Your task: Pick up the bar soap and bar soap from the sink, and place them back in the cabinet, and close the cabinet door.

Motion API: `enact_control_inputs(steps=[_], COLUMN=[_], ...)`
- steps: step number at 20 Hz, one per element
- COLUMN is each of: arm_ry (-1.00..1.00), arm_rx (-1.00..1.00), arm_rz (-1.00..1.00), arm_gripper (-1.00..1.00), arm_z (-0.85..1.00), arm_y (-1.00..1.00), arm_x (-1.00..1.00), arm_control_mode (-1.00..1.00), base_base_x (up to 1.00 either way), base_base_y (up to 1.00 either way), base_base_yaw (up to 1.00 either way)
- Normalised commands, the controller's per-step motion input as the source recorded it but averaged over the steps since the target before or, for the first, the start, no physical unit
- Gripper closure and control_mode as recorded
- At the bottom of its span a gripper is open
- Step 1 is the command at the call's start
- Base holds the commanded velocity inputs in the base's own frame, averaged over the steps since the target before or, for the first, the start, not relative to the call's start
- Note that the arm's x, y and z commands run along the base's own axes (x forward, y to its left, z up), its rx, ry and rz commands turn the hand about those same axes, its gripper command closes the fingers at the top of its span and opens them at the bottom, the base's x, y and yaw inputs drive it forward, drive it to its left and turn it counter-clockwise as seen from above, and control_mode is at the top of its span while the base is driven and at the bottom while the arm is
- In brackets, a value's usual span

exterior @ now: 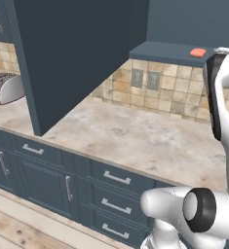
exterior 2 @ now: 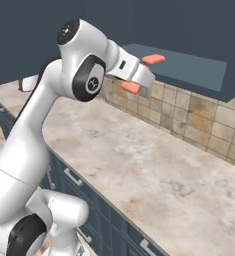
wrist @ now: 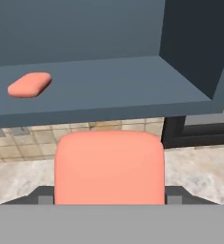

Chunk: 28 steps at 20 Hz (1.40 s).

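item: white two-finger gripper (exterior 2: 137, 84), raised just in front of the dark blue-grey upper wall cabinet (wrist: 189, 47), clenched on a small flat salmon bar soap (wrist: 108, 167); in the hand view the bar sits at 6 o'clock, dark fingertips (wrist: 39, 195) pressed to its sides. in the right base view this held bar (exterior 2: 131, 87) pokes out below the gripper.

item: second salmon bar soap (wrist: 30, 85), lying flat on the cabinet's bottom shelf (wrist: 108, 90), at 10 o'clock of the held one, well apart from it; seen also in the left base view (exterior: 198, 52) and right base view (exterior 2: 153, 59), near the shelf's front edge.

item: tall dark blue-grey cabinet door (exterior: 77, 58), swung wide open over the speckled beige stone counter (exterior: 135, 136).

item: silver toaster (exterior: 6, 87), at 9 o'clock on the counter.
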Motion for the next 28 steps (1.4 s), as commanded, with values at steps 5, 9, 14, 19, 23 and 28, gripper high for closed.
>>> enact_control_inputs(steps=[5, 9, 14, 19, 23, 28], arm_ry=[0.00, 0.00, 0.00, 0.00, 0.00, 0.00], arm_rx=[0.00, 0.00, 0.00, 0.00, 0.00, 0.00], arm_rz=[-0.01, -0.01, -0.01, -0.01, 0.00, -0.01], arm_gripper=[1.00, 1.00, 1.00, 1.00, 1.00, 1.00], arm_z=[0.00, 0.00, 0.00, 0.01, 0.01, 0.02], arm_y=[-0.19, -0.24, -0.24, -0.21, -0.20, -0.21], arm_x=[0.28, 0.34, 0.36, 0.30, 0.30, 0.28], arm_control_mode=[-1.00, -1.00, -1.00, -1.00, -1.00, -1.00], base_base_x=[0.00, 0.00, 0.00, 0.00, 0.00, 0.00], base_base_y=[0.00, 0.00, 0.00, 0.00, 0.00, 0.00], base_base_yaw=[0.00, 0.00, 0.00, 0.00, 0.00, 0.00])
